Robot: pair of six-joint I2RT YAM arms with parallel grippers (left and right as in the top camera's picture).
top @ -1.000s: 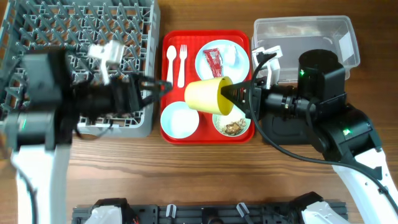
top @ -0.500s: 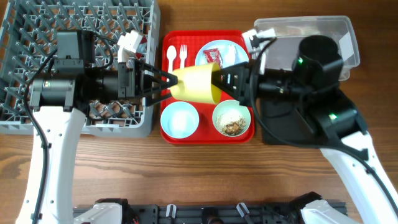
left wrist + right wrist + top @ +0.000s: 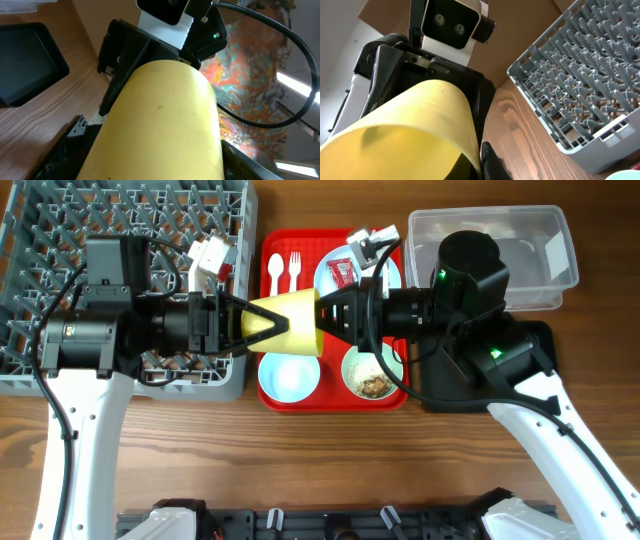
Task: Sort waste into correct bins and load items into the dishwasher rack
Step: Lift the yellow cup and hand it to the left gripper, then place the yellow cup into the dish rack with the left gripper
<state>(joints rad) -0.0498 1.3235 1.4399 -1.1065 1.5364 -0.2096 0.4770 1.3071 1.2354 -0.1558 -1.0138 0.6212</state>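
The small yellow cup (image 3: 290, 322) lies on its side in the air over the left part of the red serving tray (image 3: 275, 240), between both grippers. My right gripper (image 3: 322, 316) is shut on the cup's rim, one finger inside (image 3: 475, 165). My left gripper (image 3: 266, 320) is open with its fingers on either side of the cup's narrow base. The cup fills the left wrist view (image 3: 160, 125) and shows in the right wrist view (image 3: 410, 130). The grey dishwasher rack (image 3: 60, 220) stands at the left.
On the red tray lie a white fork (image 3: 294, 275), a spoon (image 3: 276, 275), a plate (image 3: 335, 285) with a red wrapper (image 3: 341, 273), an empty bowl (image 3: 288, 375) and a bowl with crumbs (image 3: 372, 380). The clear tub (image 3: 500, 230) and black tray (image 3: 450, 385) stand at the right.
My right gripper has carried the cup leftward, so its base now sits between my left gripper's fingers. The left arm has swung right to meet it.
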